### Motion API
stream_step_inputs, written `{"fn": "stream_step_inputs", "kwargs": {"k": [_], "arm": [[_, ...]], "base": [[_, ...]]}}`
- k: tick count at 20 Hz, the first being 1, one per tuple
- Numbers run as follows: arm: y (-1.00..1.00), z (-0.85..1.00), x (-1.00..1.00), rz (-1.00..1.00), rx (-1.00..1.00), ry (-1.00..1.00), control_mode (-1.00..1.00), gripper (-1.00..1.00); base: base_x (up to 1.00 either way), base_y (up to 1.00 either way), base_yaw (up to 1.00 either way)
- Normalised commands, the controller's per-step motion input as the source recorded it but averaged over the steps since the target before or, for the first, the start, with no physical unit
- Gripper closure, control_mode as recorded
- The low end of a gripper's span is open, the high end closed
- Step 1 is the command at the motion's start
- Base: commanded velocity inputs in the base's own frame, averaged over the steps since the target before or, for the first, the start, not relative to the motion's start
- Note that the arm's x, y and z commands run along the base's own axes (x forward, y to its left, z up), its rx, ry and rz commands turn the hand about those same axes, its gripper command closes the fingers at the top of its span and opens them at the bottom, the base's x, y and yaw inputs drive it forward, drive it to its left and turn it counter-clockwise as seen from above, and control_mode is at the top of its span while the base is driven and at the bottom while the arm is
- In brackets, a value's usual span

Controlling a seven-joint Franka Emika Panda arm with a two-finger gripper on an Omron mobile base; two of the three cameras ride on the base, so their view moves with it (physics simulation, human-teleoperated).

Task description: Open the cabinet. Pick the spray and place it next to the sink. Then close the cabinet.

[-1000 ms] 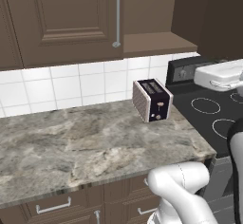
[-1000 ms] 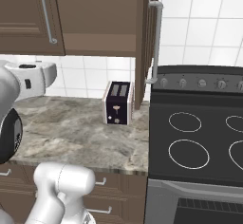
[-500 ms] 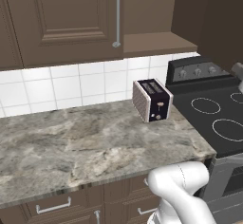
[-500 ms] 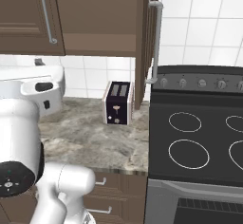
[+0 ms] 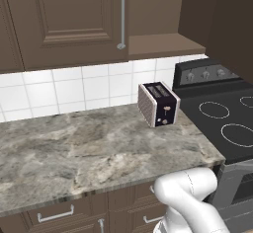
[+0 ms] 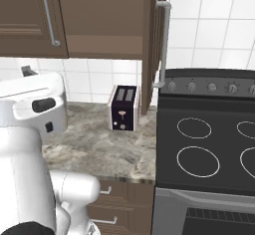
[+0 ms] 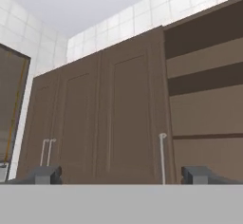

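The cabinet [image 5: 74,19] hangs on the wall above the marble counter [image 5: 89,148]; one door [image 6: 158,40] beside the stove stands swung out, edge-on in the right base view, its silver bar handle [image 6: 162,45] facing the stovetop [image 6: 209,149]. In the hand view bare shelves show past a closed door. A toaster [image 5: 158,103] stands on the counter beneath. The gripper [image 7: 121,175] has its fingers spread wide apart, gripping nothing.
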Motion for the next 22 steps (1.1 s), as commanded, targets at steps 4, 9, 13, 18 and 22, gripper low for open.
{"fn": "stream_step_inputs", "kwargs": {"k": [4, 9, 13, 18, 22], "arm": [[-0.35, -0.01, -0.07, 0.11, -0.08, 0.0, -1.0, -1.0], [-0.43, -0.2, 0.04, 0.12, -0.08, 0.0, -1.0, -1.0], [-0.7, -0.18, 0.27, 0.1, -0.01, -0.01, -1.0, -1.0], [-0.85, -0.14, 0.29, 0.08, 0.0, -0.03, -1.0, -1.0], [-0.79, -0.1, 0.32, 0.04, 0.0, -0.01, -1.0, -1.0]], "base": [[0.0, 0.0, 0.0], [0.0, 0.0, 0.0], [0.0, 0.0, 0.0], [0.0, 0.0, 0.0], [0.0, 0.0, 0.0]]}}
